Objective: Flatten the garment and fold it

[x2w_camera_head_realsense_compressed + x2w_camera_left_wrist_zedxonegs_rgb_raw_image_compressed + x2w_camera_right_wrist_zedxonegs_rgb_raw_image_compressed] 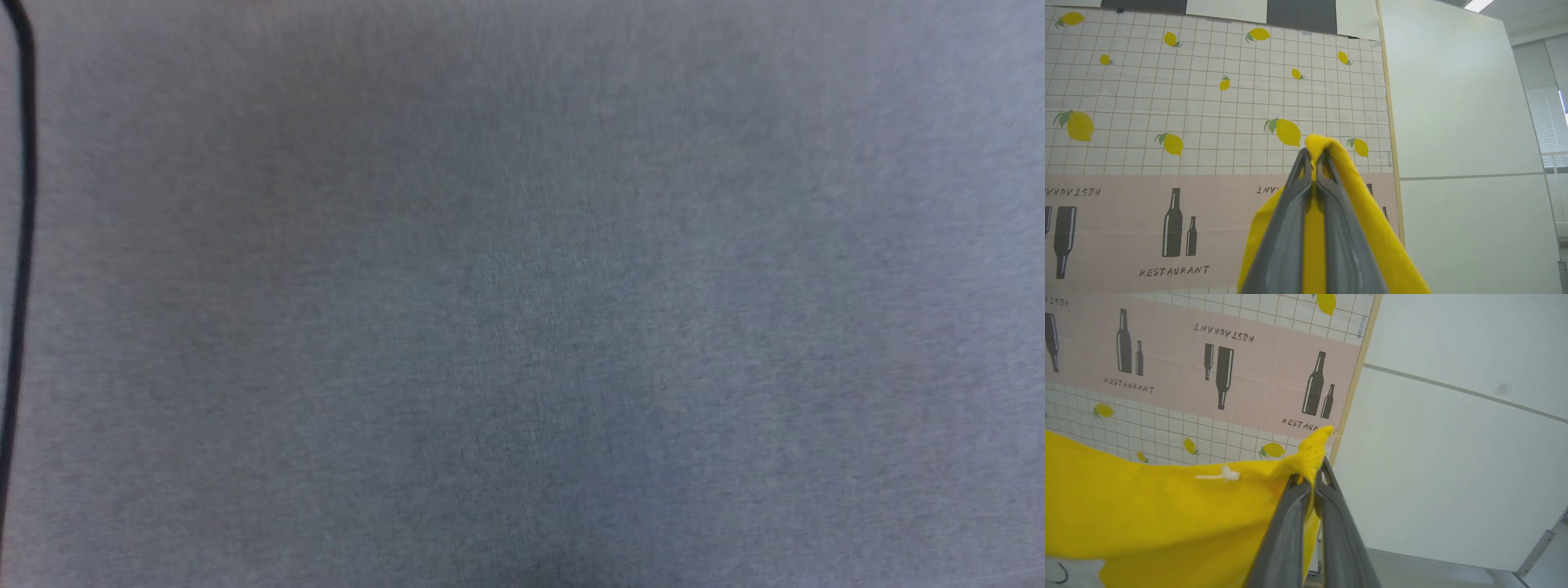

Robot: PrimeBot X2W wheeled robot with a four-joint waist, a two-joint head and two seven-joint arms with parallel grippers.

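Garment (1147,522), a bright yellow cotton T-shirt, hangs lifted in the air, pinched by both grippers. In the left wrist view we see the left gripper (1314,157), two long dark grey fingers, clenched on a fold of the yellow cloth. A nub of cloth pokes above the fingertips and the rest falls down both sides of the fingers. In the right wrist view the right gripper (1309,478) is likewise clamped on the garment, and the cloth spreads from the pinch toward that view's left. Near that view's lower left corner we note a white patch (1069,573) bearing a curved black mark. Behind the garment stands a cream grid-printed backdrop sheet (1208,102) with yellow lemons, crossed by a pink band (1126,220) printed with dark bottles and the word RESTAURANT. Beside it is a plain white wall panel (1453,122). In the head view we see a grey, finely textured surface (522,294) with a thin dark line (24,204) near its left edge.
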